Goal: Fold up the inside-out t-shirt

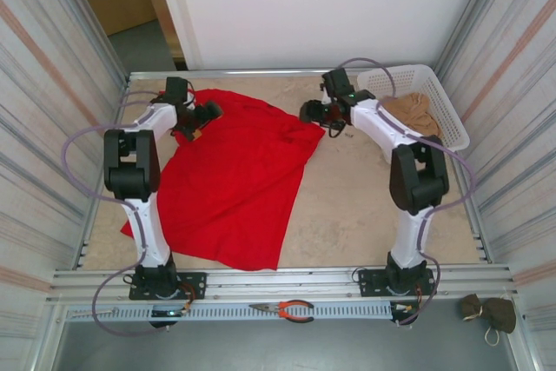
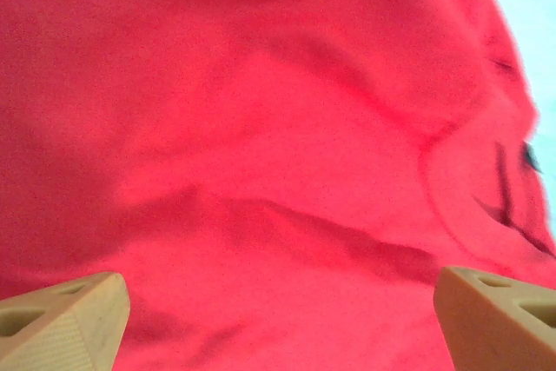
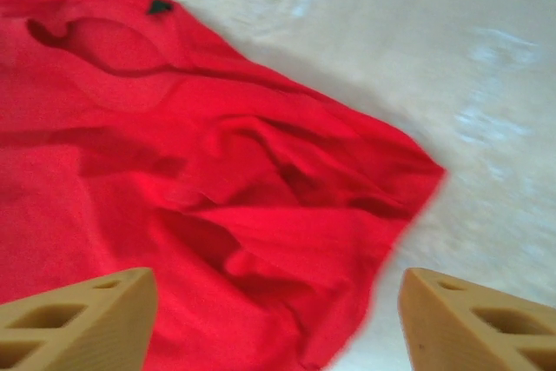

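Note:
The inside-out t-shirt (image 1: 234, 188) is bright red and lies spread and wrinkled across the left half of the table. My left gripper (image 1: 201, 123) hovers over its far left part, open, with only red cloth (image 2: 261, 128) below and nothing between the tan fingers (image 2: 61, 323). My right gripper (image 1: 309, 113) hangs just above the shirt's far right corner, also open and holding nothing. In the right wrist view that rumpled corner (image 3: 261, 215) lies on the pale table under the gap between the fingertips (image 3: 473, 323). A small dark tag (image 3: 158, 6) sits near the neckline.
A white basket (image 1: 447, 115) at the back right holds a tan-brown garment (image 1: 413, 110). Bare tabletop (image 1: 365, 206) stretches right of the shirt. Orange-handled pliers (image 1: 291, 308) lie on the front rail, and a brown object (image 1: 486, 312) sits at the front right. Striped walls enclose both sides.

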Available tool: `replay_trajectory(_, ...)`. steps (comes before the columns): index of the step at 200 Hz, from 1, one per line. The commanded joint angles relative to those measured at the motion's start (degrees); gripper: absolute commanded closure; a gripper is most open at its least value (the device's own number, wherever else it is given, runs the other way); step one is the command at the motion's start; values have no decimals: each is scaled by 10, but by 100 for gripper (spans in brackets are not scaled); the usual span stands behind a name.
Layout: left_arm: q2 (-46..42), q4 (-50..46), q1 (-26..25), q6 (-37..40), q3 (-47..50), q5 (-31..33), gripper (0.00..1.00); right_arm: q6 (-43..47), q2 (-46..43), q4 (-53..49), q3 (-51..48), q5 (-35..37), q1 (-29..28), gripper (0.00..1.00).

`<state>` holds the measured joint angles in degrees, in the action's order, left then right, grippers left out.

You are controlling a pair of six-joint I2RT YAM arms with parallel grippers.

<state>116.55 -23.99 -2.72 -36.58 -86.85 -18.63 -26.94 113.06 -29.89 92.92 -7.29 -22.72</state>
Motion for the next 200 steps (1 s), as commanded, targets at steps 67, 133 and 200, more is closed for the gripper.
replay_trajectory(67,-238,32,-19,-37,204,-40,9,-67,190,-66,167,103,-59,78)
replay_trajectory(133,-310,25,-43,-1,315,-34,8,-21,172,-98,258,61,48,100)
replay_trajectory(200,-298,17,-36,24,322,-2,8,-1,40,-68,91,-6,18,27)
